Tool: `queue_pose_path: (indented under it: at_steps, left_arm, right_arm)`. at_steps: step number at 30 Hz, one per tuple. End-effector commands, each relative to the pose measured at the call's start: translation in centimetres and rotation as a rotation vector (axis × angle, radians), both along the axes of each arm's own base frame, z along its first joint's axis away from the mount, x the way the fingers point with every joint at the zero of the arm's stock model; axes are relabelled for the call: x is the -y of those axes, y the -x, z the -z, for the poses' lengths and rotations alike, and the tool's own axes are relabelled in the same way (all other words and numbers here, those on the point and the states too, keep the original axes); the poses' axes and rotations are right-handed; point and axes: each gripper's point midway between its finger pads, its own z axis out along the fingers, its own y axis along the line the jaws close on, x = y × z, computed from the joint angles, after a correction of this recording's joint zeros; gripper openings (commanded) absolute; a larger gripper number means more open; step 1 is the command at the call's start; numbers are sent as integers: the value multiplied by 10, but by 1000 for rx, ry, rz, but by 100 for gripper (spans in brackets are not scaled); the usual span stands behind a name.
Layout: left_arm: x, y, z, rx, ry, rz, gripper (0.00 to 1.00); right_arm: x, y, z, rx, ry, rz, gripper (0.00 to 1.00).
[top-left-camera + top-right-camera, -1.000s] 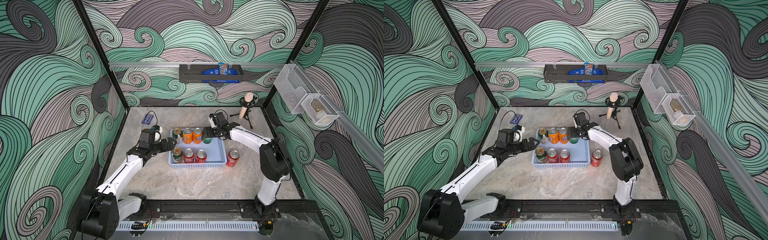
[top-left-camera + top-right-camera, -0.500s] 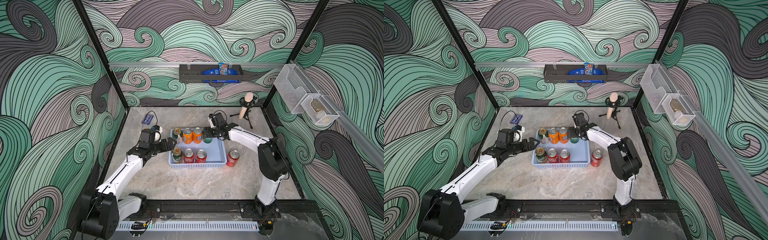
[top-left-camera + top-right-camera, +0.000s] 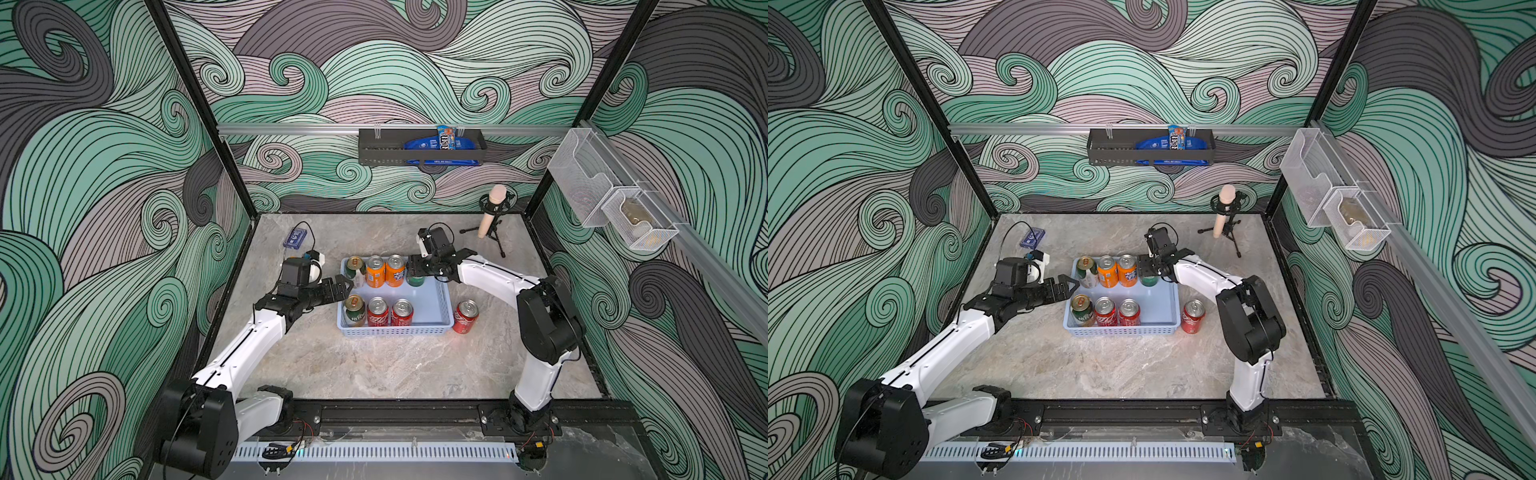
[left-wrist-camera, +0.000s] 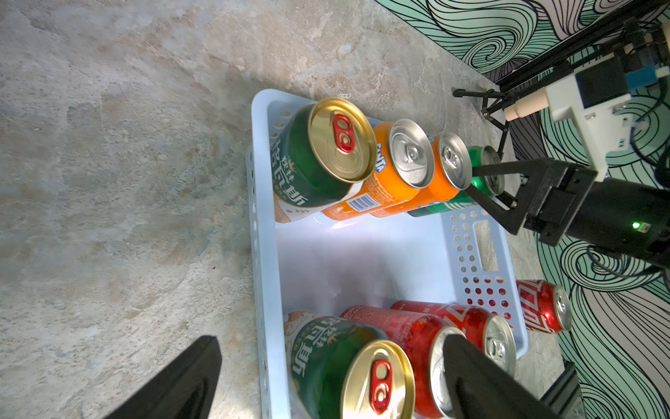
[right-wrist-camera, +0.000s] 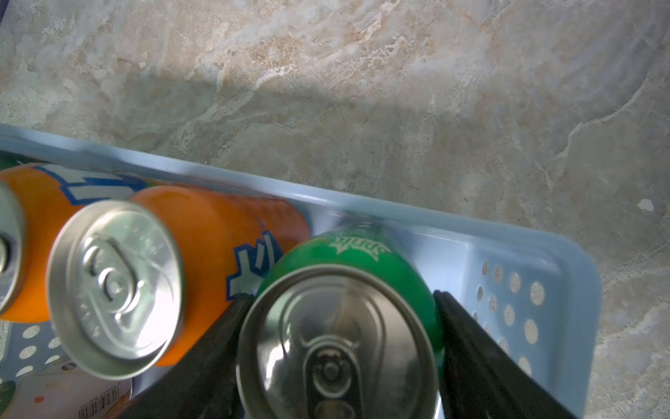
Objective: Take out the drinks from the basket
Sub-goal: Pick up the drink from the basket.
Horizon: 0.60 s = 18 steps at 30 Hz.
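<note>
Light-blue basket (image 3: 432, 297) sits between the two grippers. Right gripper (image 3: 413, 272) is clamped on the bright green can (image 5: 344, 254), fingers (image 5: 467, 337) flat on both its sides. That can stands in the basket corner, right next to an orange can (image 5: 217, 232). Left gripper (image 3: 341, 286) hangs spread wide at the opposite end, just beside a gold-topped green-and-cream can (image 3: 353, 309). One red can (image 3: 465, 316) is already outside, back toward the right arm's base.

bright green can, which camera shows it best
Right wrist: the bright green can fills the frame, lid and label clear, fingers on both sides. Both top views show a sliver of it under the right gripper; left wrist shows it small and far.
</note>
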Motion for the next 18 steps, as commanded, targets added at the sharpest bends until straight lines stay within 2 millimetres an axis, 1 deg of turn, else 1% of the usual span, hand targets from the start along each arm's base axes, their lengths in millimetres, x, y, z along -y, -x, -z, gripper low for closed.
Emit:
queue_pose_path:
  at_steps: [1, 5, 12, 14, 18]
  left_arm:
    - [1, -5, -13, 35, -4, 7, 98]
    - [-1, -6, -14, 37, -17, -5, 98]
    - [0, -5, -17, 39, -2, -4, 98]
    - [2, -5, -21, 41, 8, -3, 98]
    - [5, -7, -36, 58, 31, -6, 98]
  right_arm:
    - [2, 3, -31, 62, -23, 6, 50]
    - [2, 6, -56, 108, -51, 2, 48]
    - [11, 7, -101, 195, -100, 17, 48]
    - [16, 6, -114, 219, -119, 20, 48]
    - [38, 4, -140, 268, -144, 52, 48]
